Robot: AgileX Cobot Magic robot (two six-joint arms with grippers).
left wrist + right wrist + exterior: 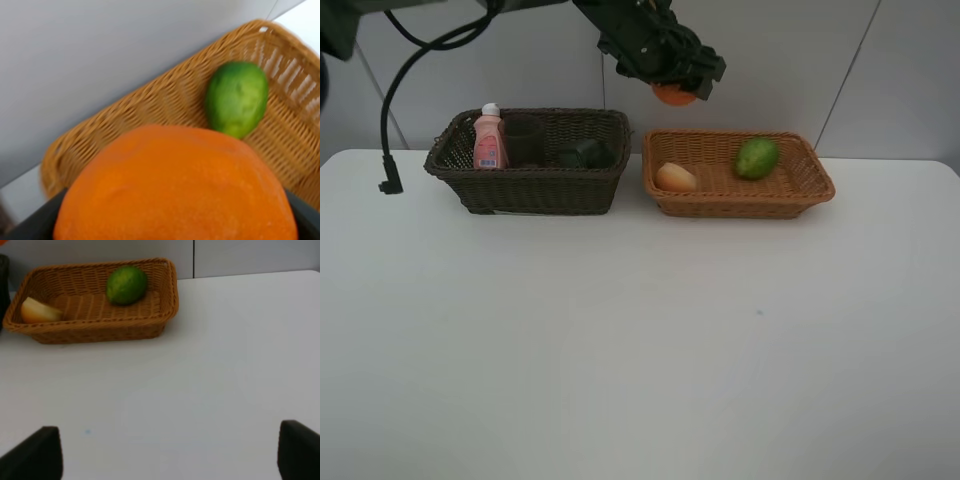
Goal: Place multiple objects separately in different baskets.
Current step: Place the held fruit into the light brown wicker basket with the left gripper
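The left tool (682, 88) grips the orange (674, 94) above the tan basket's (740, 201) far-left corner, needing only lowering and release; the right tool (170, 450) is open.

A white table (640, 350) fills most of the exterior high view, its surface plain and matte, with one tiny dark speck (758, 312) right of the middle. Behind it stands a pale grey wall (790, 60) crossed by thin slanted seams. A black cable (405, 75) hangs in a loop at the upper left, and its plug end (390, 186) dangles just over the table's far left edge.
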